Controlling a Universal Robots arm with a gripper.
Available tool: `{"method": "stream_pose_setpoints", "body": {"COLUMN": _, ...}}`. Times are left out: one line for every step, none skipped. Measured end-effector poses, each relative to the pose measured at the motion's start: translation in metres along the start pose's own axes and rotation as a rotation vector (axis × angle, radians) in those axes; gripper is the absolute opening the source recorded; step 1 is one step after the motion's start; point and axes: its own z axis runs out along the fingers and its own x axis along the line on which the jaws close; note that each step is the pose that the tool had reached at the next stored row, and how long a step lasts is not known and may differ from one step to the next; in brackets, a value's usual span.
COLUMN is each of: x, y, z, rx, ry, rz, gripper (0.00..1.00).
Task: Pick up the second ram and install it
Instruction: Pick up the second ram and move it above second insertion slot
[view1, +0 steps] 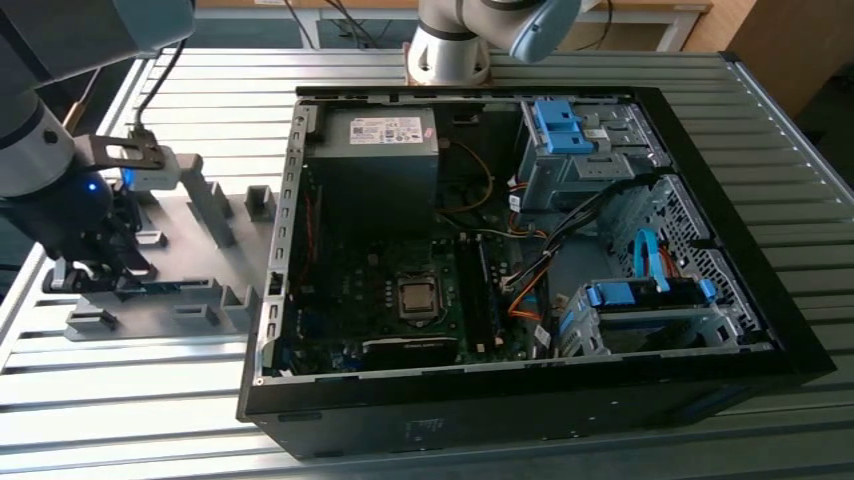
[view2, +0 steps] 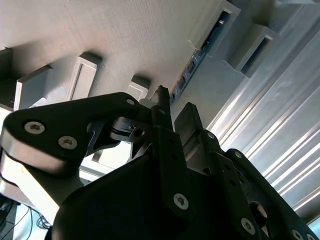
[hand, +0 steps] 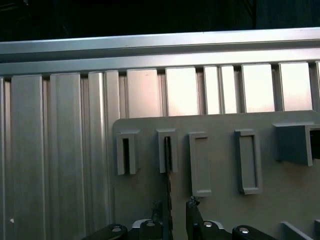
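table (view1: 801, 130): under everything
case (view1: 534, 420): on the table, open side up, toward the exterior view's right
plate (view1: 247, 255): on the table, just beside the case, on the exterior view's left
blocks (hand: 247, 162): on the plate, in rows
ram (view2: 192, 65): on edge in a block's slot
gripper (hand: 175, 205): over the plate, jaws apart, straddling the ram's end
arm base (view1: 447, 50): behind the case
board (view1: 387, 300): on the case floor
drive cages (view1: 587, 165): in the case, on the exterior view's right of the board

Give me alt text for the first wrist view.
A thin dark ram stick stands edge-on in a slot of a grey holder plate, its near end between the fingertips of the open gripper. Beyond the plate lies a ribbed aluminium table.
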Motion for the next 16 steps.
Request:
{"method": "stream_pose_setpoints", "body": {"x": 0.0001, "y": 0.0001, "z": 0.0014, "rx": 0.0000, "ry": 0.0000, "rz": 0.000, "gripper": 0.32}}
{"method": "stream_pose_setpoints", "body": {"x": 0.0002, "y": 0.0001, "z": 0.0026, "rx": -0.0001, "ry": 0.0001, "rz": 0.000, "gripper": 0.32}}
{"method": "stream_pose_setpoints", "body": {"x": 0.0004, "y": 0.0003, "z": 0.0035, "rx": -0.0003, "ry": 0.0002, "rz": 0.000, "gripper": 0.32}}
{"method": "stream_pose_setpoints", "body": {"x": 0.0006, "y": 0.0005, "z": 0.0045, "rx": -0.0002, "ry": 0.0002, "rz": 0.000, "gripper": 0.32}}
{"method": "stream_pose_setpoints", "body": {"x": 0.0007, "y": 0.0008, "z": 0.0055, "rx": -0.0001, "ry": 0.0001, "rz": 0.000, "gripper": 0.32}}
{"method": "stream_pose_setpoints", "body": {"x": 0.0008, "y": 0.0011, "z": 0.0064, "rx": 0.0002, "ry": 0.0000, "rz": 0.000, "gripper": 0.32}}
{"method": "stream_pose_setpoints", "body": {"x": 0.0009, "y": 0.0013, "z": 0.0070, "rx": 0.0005, "ry": 0.0000, "rz": 0.000, "gripper": 0.32}}
{"method": "stream_pose_setpoints", "body": {"x": 0.0009, "y": 0.0013, "z": 0.0078, "rx": 0.0009, "ry": -0.0001, "rz": 0.000, "gripper": 0.32}}
{"method": "stream_pose_setpoints", "body": {"x": 0.0009, "y": 0.0013, "z": 0.0086, "rx": 0.0013, "ry": -0.0001, "rz": 0.000, "gripper": 0.32}}
{"method": "stream_pose_setpoints", "body": {"x": 0.0009, "y": 0.0013, "z": 0.0093, "rx": 0.0016, "ry": -0.0001, "rz": 0.000, "gripper": 0.32}}
{"method": "stream_pose_setpoints", "body": {"x": 0.0009, "y": 0.0013, "z": 0.0101, "rx": 0.0020, "ry": -0.0001, "rz": 0.000, "gripper": 0.32}}
{"method": "stream_pose_setpoints", "body": {"x": 0.0010, "y": 0.0013, "z": 0.0108, "rx": 0.0024, "ry": -0.0001, "rz": 0.000, "gripper": 0.32}}
{"method": "stream_pose_setpoints", "body": {"x": 0.0010, "y": 0.0013, "z": 0.0115, "rx": 0.0028, "ry": -0.0002, "rz": 0.000, "gripper": 0.32}}
{"method": "stream_pose_setpoints", "body": {"x": 0.0010, "y": 0.0014, "z": 0.0122, "rx": 0.0030, "ry": -0.0001, "rz": 0.000, "gripper": 0.32}}
{"method": "stream_pose_setpoints", "body": {"x": 0.0010, "y": 0.0014, "z": 0.0129, "rx": 0.0033, "ry": -0.0002, "rz": 0.000, "gripper": 0.32}}
{"method": "stream_pose_setpoints", "body": {"x": 0.0011, "y": 0.0014, "z": 0.0134, "rx": 0.0034, "ry": -0.0002, "rz": 0.000, "gripper": 0.32}}
